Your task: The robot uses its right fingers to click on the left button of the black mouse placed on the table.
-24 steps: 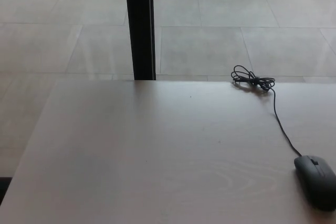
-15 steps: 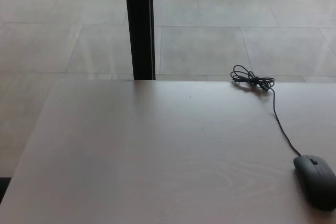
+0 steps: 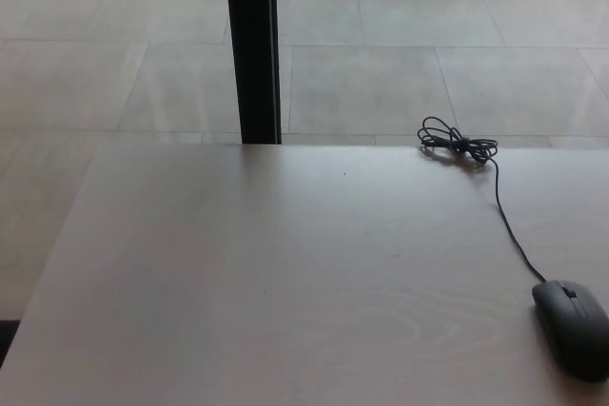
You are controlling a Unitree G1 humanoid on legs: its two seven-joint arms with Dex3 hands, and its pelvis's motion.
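Nothing on the table is moving since the earlier frames; only my head camera is drifting a hair, and neither hand is showing.

From here I am seeing the black mouse [image 3: 573, 326] sitting at the near right edge of the pale wooden table [image 3: 238, 292], its cable [image 3: 507, 223] running back to a bundled coil [image 3: 457, 146] at the far edge, well to the right of the black post [image 3: 251, 45]. With both hands out of frame, I cannot tell their state.
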